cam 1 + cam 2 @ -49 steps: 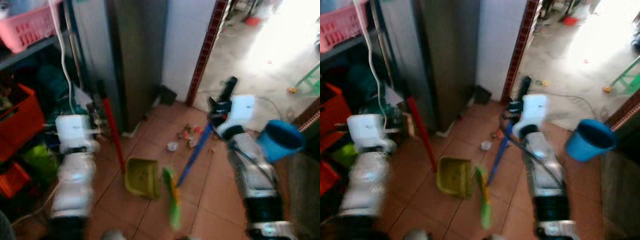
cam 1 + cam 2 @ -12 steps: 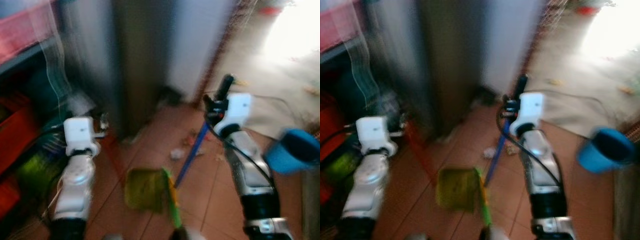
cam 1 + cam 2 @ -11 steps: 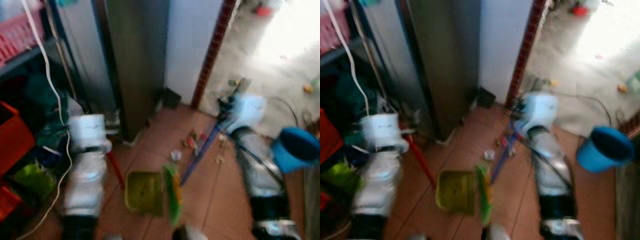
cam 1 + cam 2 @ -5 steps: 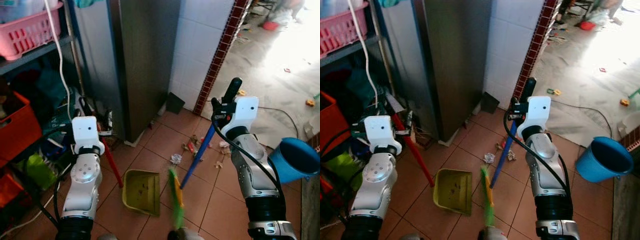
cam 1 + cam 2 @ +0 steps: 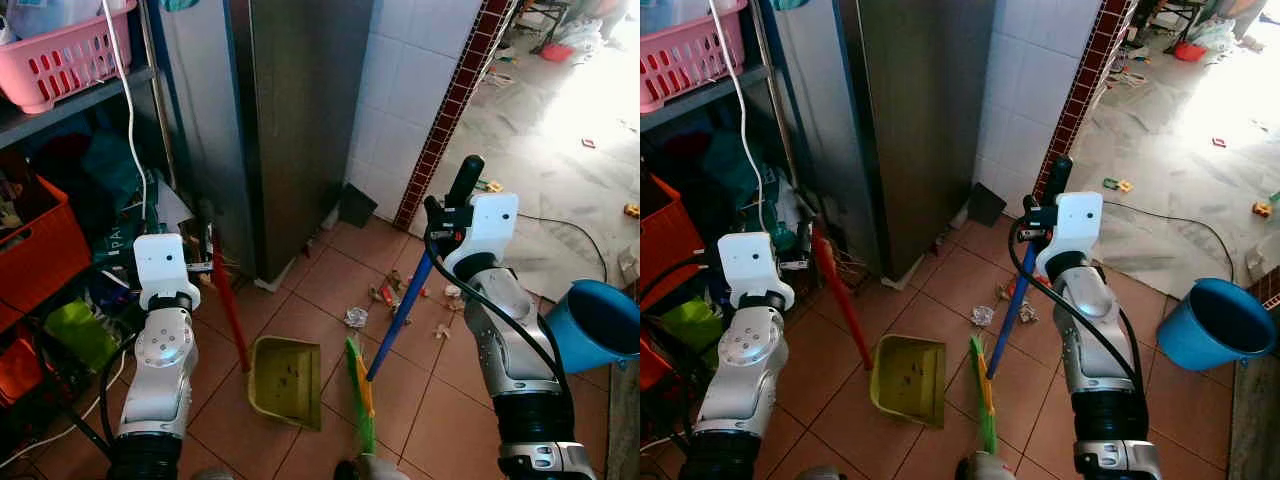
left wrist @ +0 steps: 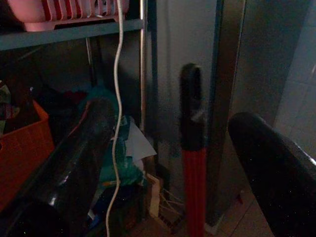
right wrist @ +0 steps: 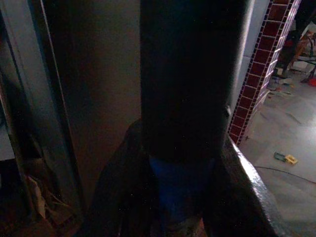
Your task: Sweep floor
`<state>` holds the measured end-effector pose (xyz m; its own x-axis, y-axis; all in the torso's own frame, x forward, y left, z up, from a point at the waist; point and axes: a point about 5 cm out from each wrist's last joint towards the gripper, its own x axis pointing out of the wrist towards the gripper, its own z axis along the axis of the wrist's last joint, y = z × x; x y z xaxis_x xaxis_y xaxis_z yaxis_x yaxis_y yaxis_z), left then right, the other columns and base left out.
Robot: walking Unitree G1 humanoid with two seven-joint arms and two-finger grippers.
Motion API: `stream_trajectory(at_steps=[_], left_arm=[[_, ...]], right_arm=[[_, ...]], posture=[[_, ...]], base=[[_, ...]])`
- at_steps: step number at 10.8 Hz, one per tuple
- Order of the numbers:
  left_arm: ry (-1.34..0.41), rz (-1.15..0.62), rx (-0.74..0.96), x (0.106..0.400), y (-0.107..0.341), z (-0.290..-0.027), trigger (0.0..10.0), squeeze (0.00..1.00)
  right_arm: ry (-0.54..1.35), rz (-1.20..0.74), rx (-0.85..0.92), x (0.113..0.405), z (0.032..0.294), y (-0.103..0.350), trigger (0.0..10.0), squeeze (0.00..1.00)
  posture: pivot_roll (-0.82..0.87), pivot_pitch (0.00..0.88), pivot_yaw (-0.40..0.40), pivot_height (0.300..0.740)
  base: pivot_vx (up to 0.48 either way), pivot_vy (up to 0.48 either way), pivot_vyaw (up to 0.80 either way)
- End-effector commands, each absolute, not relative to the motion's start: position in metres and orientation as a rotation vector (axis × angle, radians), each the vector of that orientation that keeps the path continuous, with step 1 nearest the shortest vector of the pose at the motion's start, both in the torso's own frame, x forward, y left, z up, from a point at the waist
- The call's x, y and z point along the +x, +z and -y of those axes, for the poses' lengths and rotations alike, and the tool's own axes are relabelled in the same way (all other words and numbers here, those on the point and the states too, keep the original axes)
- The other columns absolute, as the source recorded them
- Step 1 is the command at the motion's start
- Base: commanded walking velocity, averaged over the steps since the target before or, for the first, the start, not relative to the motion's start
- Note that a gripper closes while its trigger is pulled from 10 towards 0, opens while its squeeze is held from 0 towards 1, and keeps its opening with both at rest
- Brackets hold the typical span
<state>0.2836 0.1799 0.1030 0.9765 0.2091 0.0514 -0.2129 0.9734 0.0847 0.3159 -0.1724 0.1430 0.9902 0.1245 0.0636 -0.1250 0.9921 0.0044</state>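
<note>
— What's nearest the robot's feet?

— The green bristles of the broom [image 5: 360, 385] on the tiled floor [image 5: 300, 310], just beside the yellow-green dustpan [image 5: 285, 380] lying flat on the tiles.

— And the right hand [image 5: 446, 212]?

— Clenched around the broom's blue shaft, near its black top end. In the right wrist view the fingers [image 7: 118, 197] wrap the shaft on both sides with no gap. The shaft slants down from the hand to the bristles.

— The left hand [image 5: 205, 245]?

— Its fingers [image 6: 74, 177] are spread wide apart, and the dustpan's red handle [image 6: 193, 163] with its black cap stands between them, touching neither as far as I can see. The hand is released, holding nothing.

— Where's the dirt?

— A small scatter of litter [image 5: 385, 295] lies on the tiles just past the dustpan, near the brick-trimmed doorway. A blue bucket [image 5: 1215, 325] stands off to the right. Further back are the steel cabinet [image 5: 290, 110], and shelves with a pink basket [image 5: 60, 65] and orange crate [image 5: 40, 250] on the left.
</note>
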Motion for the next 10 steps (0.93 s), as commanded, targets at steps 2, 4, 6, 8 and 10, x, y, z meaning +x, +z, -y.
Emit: stream_trajectory(at_steps=[2,4,6,8,10], left_arm=[[0.216,0.013,0.110,0.285,0.097,-0.183,10.0,0.00],[0.229,-0.026,0.116,0.287,0.088,-0.190,10.0,0.00],[0.236,-0.049,0.121,0.288,0.083,-0.194,10.0,0.00],[0.200,-0.069,0.104,0.295,0.078,-0.193,10.0,0.00],[0.171,-0.095,0.114,0.301,0.073,-0.194,10.0,0.00]], right_arm=[[0.127,0.104,-0.008,0.316,0.175,0.154,10.0,0.00],[0.124,0.102,-0.013,0.315,0.177,0.154,10.0,0.00],[0.123,0.098,-0.016,0.313,0.179,0.153,10.0,0.00],[0.127,0.095,-0.018,0.311,0.178,0.154,10.0,0.00],[0.129,0.086,-0.034,0.307,0.182,0.155,10.0,0.00]], posture=[[0.02,0.043,-0.080,0.740],[0.01,0.049,-0.080,0.740],[0.01,0.058,-0.082,0.740],[0.00,0.072,-0.087,0.740],[-0.03,0.096,-0.095,0.740]], base=[[0.000,0.000,0.00],[0.000,0.000,0.00],[0.000,0.000,0.00],[0.000,0.000,0.00],[0.000,0.000,0.00]])
